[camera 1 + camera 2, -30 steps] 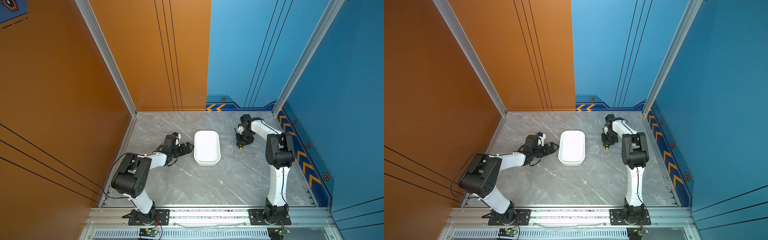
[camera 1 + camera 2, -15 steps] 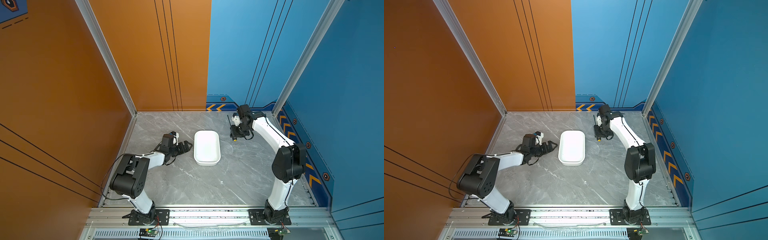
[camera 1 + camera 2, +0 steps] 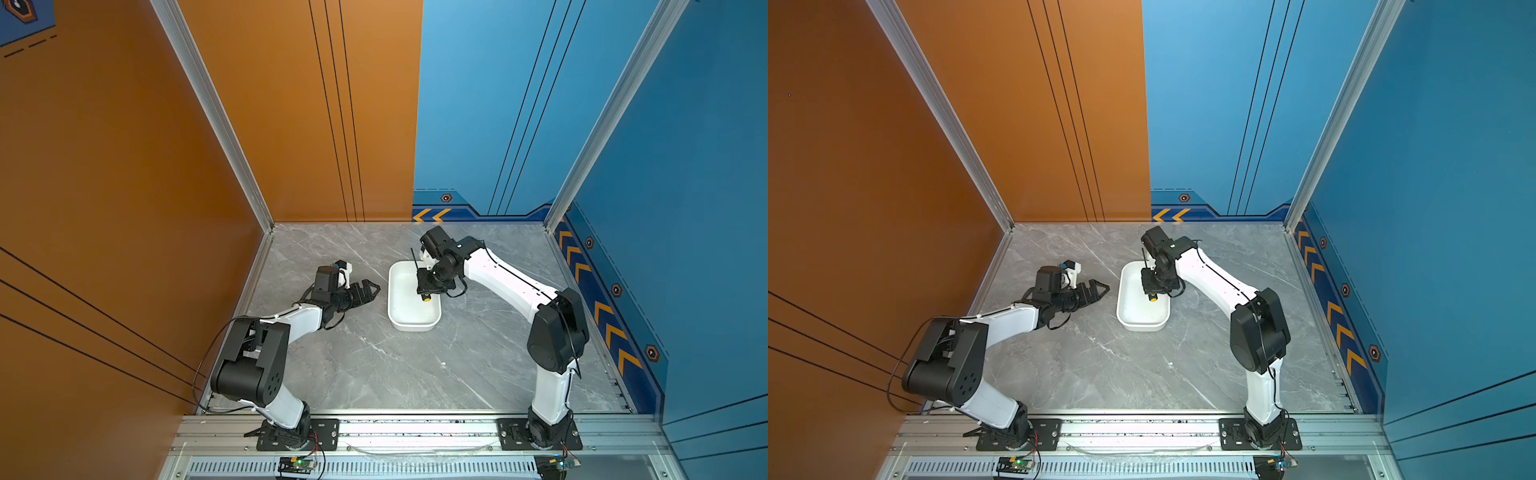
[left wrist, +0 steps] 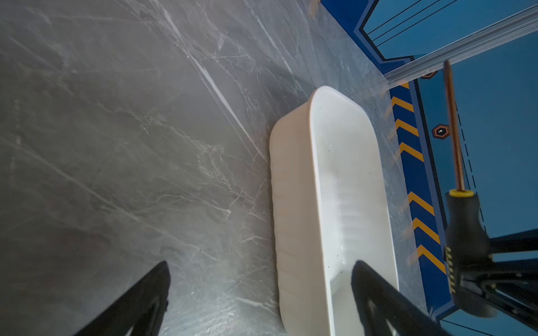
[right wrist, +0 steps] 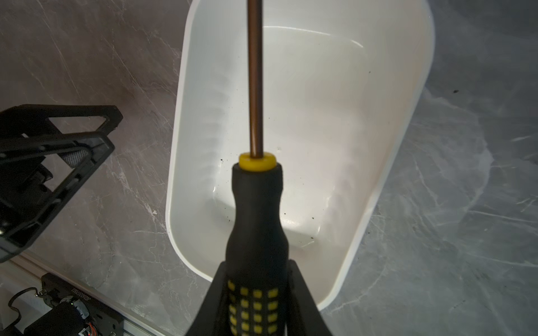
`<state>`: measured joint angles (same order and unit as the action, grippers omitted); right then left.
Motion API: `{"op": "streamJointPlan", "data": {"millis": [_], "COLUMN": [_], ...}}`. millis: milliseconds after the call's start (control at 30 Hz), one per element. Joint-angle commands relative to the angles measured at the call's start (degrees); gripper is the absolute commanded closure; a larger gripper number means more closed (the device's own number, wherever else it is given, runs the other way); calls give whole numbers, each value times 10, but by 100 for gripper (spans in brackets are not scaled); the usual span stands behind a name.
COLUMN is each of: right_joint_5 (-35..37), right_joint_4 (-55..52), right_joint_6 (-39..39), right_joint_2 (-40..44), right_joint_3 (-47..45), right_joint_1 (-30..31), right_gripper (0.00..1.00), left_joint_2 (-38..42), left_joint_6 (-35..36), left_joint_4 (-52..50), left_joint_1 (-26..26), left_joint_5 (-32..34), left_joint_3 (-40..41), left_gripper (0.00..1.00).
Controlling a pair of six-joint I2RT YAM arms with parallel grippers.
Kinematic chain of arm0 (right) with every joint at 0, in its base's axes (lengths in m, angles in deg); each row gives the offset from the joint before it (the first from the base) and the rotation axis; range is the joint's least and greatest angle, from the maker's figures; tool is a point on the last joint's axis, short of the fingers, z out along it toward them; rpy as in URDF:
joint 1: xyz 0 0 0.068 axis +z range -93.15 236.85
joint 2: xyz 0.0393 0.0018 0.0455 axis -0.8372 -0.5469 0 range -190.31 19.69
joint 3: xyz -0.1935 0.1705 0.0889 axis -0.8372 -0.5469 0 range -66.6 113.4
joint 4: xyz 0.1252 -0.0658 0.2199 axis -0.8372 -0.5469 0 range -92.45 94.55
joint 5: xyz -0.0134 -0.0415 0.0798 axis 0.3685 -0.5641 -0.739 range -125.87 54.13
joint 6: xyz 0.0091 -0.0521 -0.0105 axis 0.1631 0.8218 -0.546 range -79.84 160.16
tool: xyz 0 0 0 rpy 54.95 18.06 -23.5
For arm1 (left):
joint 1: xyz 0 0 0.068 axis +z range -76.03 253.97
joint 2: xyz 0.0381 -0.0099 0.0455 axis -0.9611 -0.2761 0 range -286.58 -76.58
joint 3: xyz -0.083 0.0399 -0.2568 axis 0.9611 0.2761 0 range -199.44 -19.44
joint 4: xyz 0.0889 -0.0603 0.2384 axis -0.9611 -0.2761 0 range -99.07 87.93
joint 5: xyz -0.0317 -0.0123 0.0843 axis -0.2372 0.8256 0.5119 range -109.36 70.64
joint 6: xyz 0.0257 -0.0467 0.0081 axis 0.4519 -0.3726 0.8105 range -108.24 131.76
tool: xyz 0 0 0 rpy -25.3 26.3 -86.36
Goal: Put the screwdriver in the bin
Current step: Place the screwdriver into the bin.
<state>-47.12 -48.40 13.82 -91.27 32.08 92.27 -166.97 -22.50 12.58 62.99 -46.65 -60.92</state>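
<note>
Screwdriver (image 3: 425,297), both top views: clamped in right gripper (image 3: 429,286), in air over bin (image 3: 409,316), toward its 1 o'clock part. Shaft to 11, yellow cap to 5, approx. along bin's 12–6 length. Left gripper (image 3: 369,288) at bin's 9, apart from it.

Left wrist: its fingers (image 4: 151,291) spread, nothing betw. them; bin (image 4: 343,180) just ahead.

Right wrist: gripper clamped on screwdriver (image 5: 256,218) at dotted handle, bin (image 5: 334,116) underneath. Right arm prob. just lowers & lets go.

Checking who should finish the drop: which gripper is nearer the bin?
Right. The right gripper hangs above the inside of the bin, shut on the screwdriver. The left gripper sits beside the bin, apart from it, jaws open.
</note>
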Motion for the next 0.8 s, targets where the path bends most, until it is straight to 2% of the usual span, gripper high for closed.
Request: {"op": "streamJointPlan", "data": {"millis": [0,333,767], "right_joint_5": [17,23,23], "right_joint_4": [30,58,82], "right_joint_6": [-54,-97,-122], "right_joint_2": [-18,-41,-101], "right_joint_3": [-4,-39,-39], "right_joint_1": [11,27,26], "right_gripper": [91,94,98], "left_joint_2": [15,23,16], "left_joint_6": [11,16,16], "left_joint_4": [-15,-21,-21], "left_joint_1": [6,8,8], "left_joint_5": [-17,-15,-18], "left_joint_3": [11,18,19], "left_gripper": [2,2,2]}}
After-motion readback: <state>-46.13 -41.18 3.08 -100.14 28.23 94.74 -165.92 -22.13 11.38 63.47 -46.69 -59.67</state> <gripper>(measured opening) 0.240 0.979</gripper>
